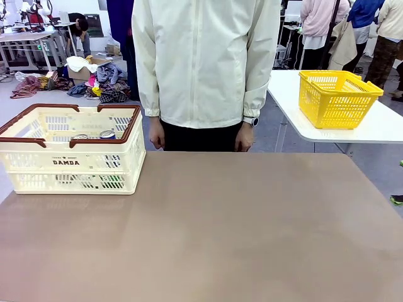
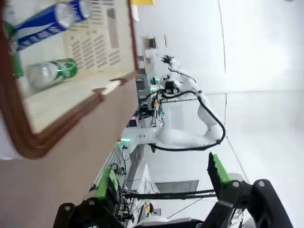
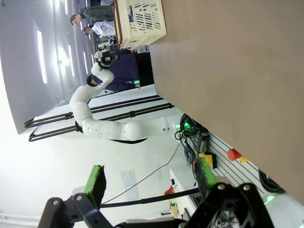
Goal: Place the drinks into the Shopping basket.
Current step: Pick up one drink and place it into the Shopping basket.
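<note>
On the brown table (image 1: 208,226) we list the Shopping basket (image 1: 70,162) at its far left corner holding the drinks (image 2: 45,45), a person (image 1: 204,63) at the far edge, and left gripper (image 2: 161,183) and right gripper (image 3: 149,183) spread wide, empty.

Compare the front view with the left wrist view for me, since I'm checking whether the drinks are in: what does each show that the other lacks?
Front view alone: the "DAMDA" print on the Shopping basket, the person standing across the table, and a yellow basket on another table. Left wrist view alone: the blue-and-white can and green can lying on their sides on the basket floor, plus the open left gripper, holding nothing. Both: the basket's brown rim, cans inside it, and the brown table.
</note>
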{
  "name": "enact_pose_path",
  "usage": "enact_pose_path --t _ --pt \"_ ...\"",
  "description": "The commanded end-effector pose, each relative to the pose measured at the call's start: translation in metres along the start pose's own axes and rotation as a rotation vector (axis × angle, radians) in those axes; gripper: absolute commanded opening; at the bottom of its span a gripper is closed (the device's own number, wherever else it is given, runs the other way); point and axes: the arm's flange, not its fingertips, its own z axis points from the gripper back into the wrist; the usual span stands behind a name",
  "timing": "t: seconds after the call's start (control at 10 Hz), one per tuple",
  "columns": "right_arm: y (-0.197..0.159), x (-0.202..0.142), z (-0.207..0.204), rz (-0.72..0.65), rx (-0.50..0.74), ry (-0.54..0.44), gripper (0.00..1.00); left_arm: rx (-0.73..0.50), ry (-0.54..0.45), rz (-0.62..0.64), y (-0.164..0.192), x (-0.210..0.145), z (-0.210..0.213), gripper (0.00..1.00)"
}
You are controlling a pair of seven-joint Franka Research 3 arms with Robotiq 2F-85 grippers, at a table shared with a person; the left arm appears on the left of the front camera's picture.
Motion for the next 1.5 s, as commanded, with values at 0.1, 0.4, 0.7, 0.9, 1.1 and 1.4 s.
enact_pose_path --t 0.1,0.4,0.7,0.9,1.1,1.4 --pt "0.0044 -0.0012 0.0020 -0.015 -0.002 0.008 1.00 -0.003 0.026 -0.030 -0.0206 -0.0010 -0.0002 1.00" --pt "0.0044 -0.0012 0.0020 -0.015 -0.002 0.008 1.00 -0.003 0.026 -0.030 -0.0206 -0.0010 -0.0002 1.00" --pt "0.0044 -0.0012 0.0020 -0.015 -0.002 0.008 1.00 -0.003 0.026 -0.030 -0.0206 -0.0010 -0.0002 1.00" --pt "0.0044 -0.0012 0.0020 -0.015 -0.002 0.008 1.00 -0.003 0.026 -0.030 -0.0206 -0.0010 -0.0002 1.00" --pt "0.0044 -0.0012 0.0020 -0.015 -0.002 0.008 1.00 -0.003 0.026 -0.030 -0.0206 -0.0010 -0.0002 1.00" --pt "0.0044 -0.0012 0.0020 -0.015 -0.002 0.008 1.00 -0.003 0.026 -0.030 -0.0206 -0.0010 -0.0002 1.00"
